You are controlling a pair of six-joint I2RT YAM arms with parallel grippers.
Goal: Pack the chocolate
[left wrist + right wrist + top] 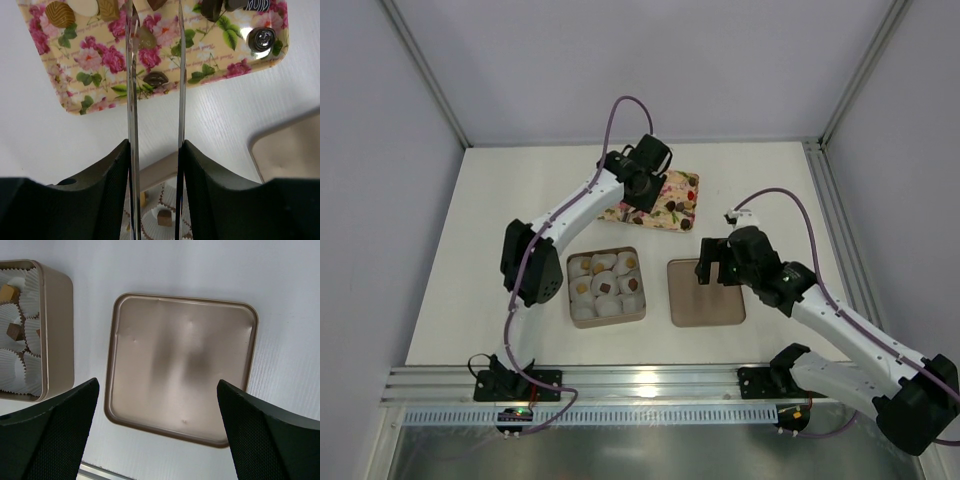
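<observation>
An open gap of table [215, 115] runs between the floral tray [100, 65] and the box [57, 330], with the lid [180, 365] just beside.

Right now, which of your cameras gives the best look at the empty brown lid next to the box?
The right wrist view: the lid sits mid-frame, clear but for a corner behind the right finger. The top external view shows it small, its far edge hidden under the right pincer. The left wrist view catches only one corner.

Faint script on floral tray [92, 67], unreadable.
</observation>
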